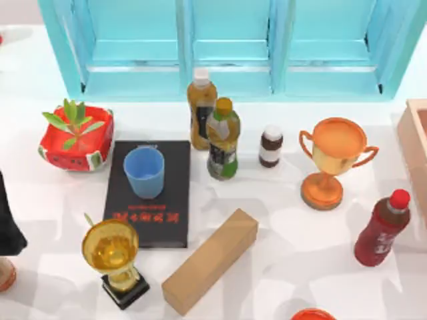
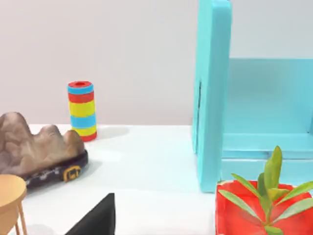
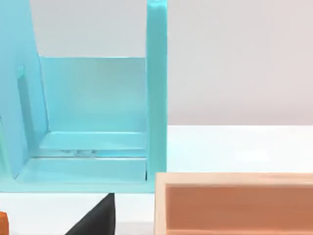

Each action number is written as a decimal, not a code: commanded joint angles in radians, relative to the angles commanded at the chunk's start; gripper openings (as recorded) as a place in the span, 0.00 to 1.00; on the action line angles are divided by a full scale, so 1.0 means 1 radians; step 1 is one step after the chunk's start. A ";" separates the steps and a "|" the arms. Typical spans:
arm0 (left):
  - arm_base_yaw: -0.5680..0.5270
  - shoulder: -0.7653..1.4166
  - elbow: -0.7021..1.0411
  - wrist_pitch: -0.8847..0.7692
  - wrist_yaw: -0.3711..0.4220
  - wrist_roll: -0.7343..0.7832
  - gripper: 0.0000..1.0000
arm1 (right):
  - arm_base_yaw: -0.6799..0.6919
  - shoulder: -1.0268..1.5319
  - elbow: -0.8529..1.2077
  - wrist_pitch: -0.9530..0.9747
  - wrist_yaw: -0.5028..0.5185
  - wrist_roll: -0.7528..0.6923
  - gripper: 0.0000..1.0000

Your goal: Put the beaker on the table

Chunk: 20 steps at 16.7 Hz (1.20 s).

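Blue beaker point(image 1: 144, 172): upright, mouth up, standing on the upper part of a black book point(image 1: 149, 193) with red lettering, left of centre on the white table point(image 1: 287, 213); not on the tabletop itself, no gripper touching it
Book: flat on the table, between a red plant pot point(image 1: 76, 139) up-left and a wooden block point(image 1: 210, 261) lying diagonally down-right
Gold trophy point(image 1: 113, 260): on a black base, just below the book's lower left corner
Two tea bottles point(image 1: 213, 127): upright, just right of the book's top edge; small brown bottle point(image 1: 270, 146) further right
Orange trophy point(image 1: 331, 162): right of centre; red bottle point(image 1: 381, 229) near the right edge
Teal shelf point(image 1: 233, 47): along the far side
Left arm point(image 1: 8, 220): dark shape at the left edge, parked; fingers of both grippers cannot be judged
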 joint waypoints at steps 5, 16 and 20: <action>-0.010 0.059 0.056 -0.046 -0.007 -0.017 1.00 | 0.000 0.000 0.000 0.000 0.000 0.000 1.00; -0.225 0.916 0.860 -0.626 -0.007 -0.224 1.00 | 0.000 0.000 0.000 0.000 0.000 0.000 1.00; -0.336 1.296 1.215 -0.886 0.003 -0.305 1.00 | 0.000 0.000 0.000 0.000 0.000 0.000 1.00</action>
